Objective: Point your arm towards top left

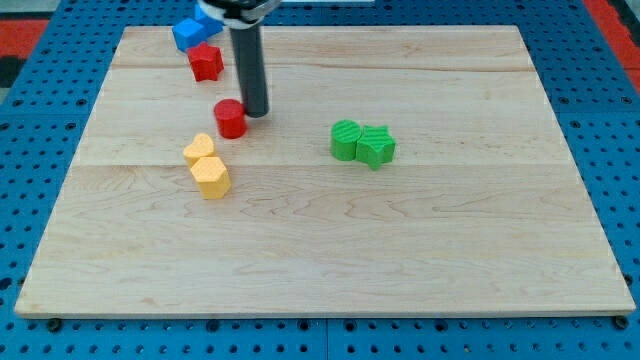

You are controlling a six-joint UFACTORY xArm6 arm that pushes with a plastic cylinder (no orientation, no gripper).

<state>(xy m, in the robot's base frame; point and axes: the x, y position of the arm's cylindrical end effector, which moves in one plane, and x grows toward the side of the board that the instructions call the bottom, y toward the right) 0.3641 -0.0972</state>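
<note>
My tip (256,112) is resting on the wooden board (450,250) in its upper left part, just right of the red cylinder (231,118). There is no claw: the arm is ending in a bare rod. A red star block (206,62) and blue block (187,34) are sitting nearer the top-left corner. Two yellow blocks (207,166) are touching below; two green blocks (362,143) are touching at centre

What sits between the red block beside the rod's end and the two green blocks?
Nothing: in the camera view, bare wooden board runs from the red cylinder to the green pair. My tip touches the cylinder's right side, toward that stretch.
</note>
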